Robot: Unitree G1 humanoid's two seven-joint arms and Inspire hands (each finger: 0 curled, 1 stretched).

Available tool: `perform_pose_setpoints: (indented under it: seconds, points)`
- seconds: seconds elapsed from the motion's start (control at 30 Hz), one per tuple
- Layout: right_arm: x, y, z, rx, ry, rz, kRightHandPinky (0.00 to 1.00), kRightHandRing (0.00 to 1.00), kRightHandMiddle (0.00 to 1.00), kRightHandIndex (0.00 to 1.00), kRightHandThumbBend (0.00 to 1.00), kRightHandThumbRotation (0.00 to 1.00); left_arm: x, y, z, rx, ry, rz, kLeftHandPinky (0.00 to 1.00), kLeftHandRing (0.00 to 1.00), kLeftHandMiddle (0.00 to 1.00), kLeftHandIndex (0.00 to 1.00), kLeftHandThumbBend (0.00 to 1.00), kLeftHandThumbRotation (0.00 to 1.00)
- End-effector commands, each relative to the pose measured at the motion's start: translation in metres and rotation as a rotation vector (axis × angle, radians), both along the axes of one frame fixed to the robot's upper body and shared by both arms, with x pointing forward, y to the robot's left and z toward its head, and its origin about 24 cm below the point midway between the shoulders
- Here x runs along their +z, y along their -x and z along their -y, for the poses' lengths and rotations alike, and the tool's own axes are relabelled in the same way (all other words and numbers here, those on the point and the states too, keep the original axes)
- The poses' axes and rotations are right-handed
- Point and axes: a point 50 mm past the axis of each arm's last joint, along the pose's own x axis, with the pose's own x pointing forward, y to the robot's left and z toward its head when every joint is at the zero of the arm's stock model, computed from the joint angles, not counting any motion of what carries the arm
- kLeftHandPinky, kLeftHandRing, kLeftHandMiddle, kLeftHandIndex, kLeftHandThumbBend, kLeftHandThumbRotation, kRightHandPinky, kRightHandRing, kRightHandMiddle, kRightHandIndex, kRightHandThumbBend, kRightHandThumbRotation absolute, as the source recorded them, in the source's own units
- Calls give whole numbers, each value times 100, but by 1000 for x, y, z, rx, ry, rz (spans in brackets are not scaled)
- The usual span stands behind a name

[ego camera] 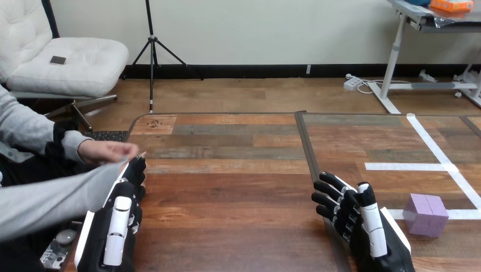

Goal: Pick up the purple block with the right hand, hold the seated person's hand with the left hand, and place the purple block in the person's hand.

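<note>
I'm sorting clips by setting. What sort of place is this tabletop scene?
Probably a robot test bench, not a home or shop: a wooden table marked with white tape, a lone purple block by the right hand, and the left hand close to a seated person's hand.

My left hand [116, 224] sits at 7 o'clock in the head view, rolled onto its edge with the white thumb on top. Its arm comes in from the bottom edge. Its fingers [136, 169] run straight out toward 12 o'clock, and their tips are partly covered. My right hand [366, 235] sits at 5 o'clock, rolled onto its edge, with the thumb uppermost and lying toward 12 o'clock. Its fingers [332, 195] are loosely bent, stacked, aimed at 10 o'clock and holding nothing. The 2 hands are well apart.
</note>
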Motion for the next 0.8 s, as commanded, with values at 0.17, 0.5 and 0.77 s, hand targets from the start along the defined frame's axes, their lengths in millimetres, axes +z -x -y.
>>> perform_pose_setpoints:
  seconds: [0.17,0.5,0.77]
  points:
    - [22,-21,1,26,17,109,92,89,89,88,78,100,15,-14,4,1,-16,100,100,98,95,91,49,94]
    - [24,-23,0,21,-5,119,91,88,89,88,77,100,15,-14,3,-11,-13,92,100,98,95,91,53,94]
    - [33,-33,0,2,-11,163,88,87,88,87,78,100,14,-15,3,-7,-6,84,100,99,95,92,56,91]
